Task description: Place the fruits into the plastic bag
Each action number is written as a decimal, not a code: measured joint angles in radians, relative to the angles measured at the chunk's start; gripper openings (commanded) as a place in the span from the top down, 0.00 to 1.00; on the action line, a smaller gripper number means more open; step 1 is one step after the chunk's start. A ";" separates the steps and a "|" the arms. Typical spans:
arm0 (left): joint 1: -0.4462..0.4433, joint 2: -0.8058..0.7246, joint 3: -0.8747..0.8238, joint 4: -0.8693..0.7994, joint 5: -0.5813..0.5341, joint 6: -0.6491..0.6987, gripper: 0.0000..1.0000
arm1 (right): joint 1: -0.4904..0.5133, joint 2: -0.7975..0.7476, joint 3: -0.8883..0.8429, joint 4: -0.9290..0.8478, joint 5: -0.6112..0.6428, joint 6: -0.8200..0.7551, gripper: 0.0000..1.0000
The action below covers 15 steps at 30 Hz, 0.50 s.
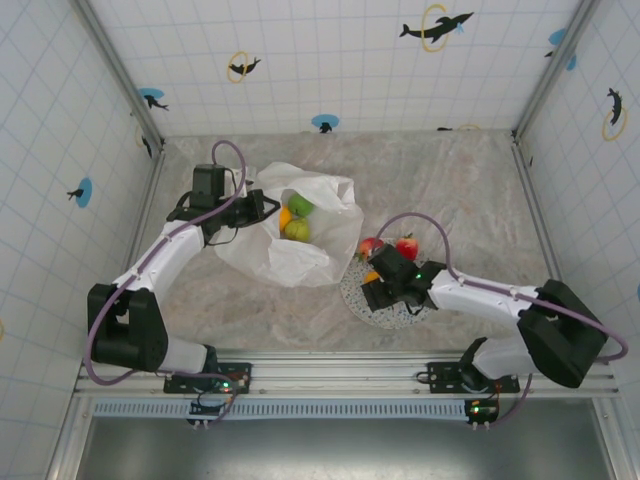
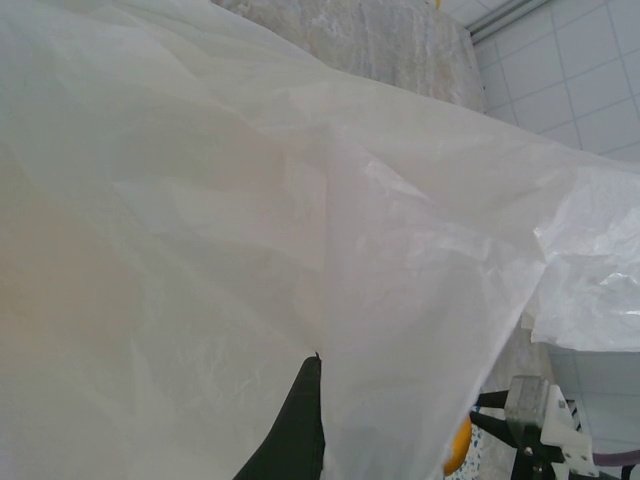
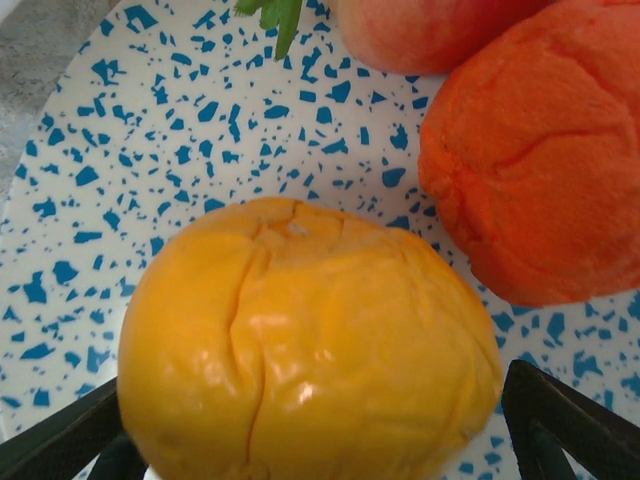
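fruits lie in two groups on the table [image 1: 470, 190]. three sit inside the plastic bag [image 1: 300, 260], left of centre: two green fruits [image 1: 300, 205] with an orange piece [image 1: 285, 217] just beside them on the left, all visible through the bag's open mouth. the rest are on the speckled plate [image 1: 400, 318], which is right of the bag and nearer, its left rim touching or slightly under the bag's edge. two red apples [image 1: 406, 247] rest at the plate's far rim.

the left hand [image 1: 265, 207] is at the bag's left edge, pressed together on the thin plastic. from its wrist, the crinkled white film drapes across almost the whole picture, and one dark finger [image 2: 295, 430] pokes up from below against a fold. a sliver of yellow fruit shows at the lower right past the bag's edge.

the right hand [image 1: 375, 290] is low over the near left part of the plate, spread wide. its wrist camera shows the yellow-orange fruit [image 3: 310, 350] lying between the two dark fingers [image 3: 560, 420], one on each side; i cannot tell whether they touch it. an orange fruit [image 3: 540, 150] lies just beside it on the far right, a reddish fruit [image 3: 430, 30] with a green leaf sits beyond, and blue specks cover the bare plate around them.
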 measured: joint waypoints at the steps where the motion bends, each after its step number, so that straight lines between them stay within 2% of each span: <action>1: 0.000 0.000 0.000 0.000 0.000 0.000 1.00 | 0.000 0.011 0.000 0.011 0.001 -0.003 0.13; 8: 0.000 0.000 0.000 0.000 0.000 0.000 1.00 | 0.000 0.066 0.000 0.078 0.002 -0.023 0.21; 15: 0.000 0.000 0.000 0.000 0.000 0.000 1.00 | 0.000 0.079 0.000 0.103 0.003 -0.030 0.35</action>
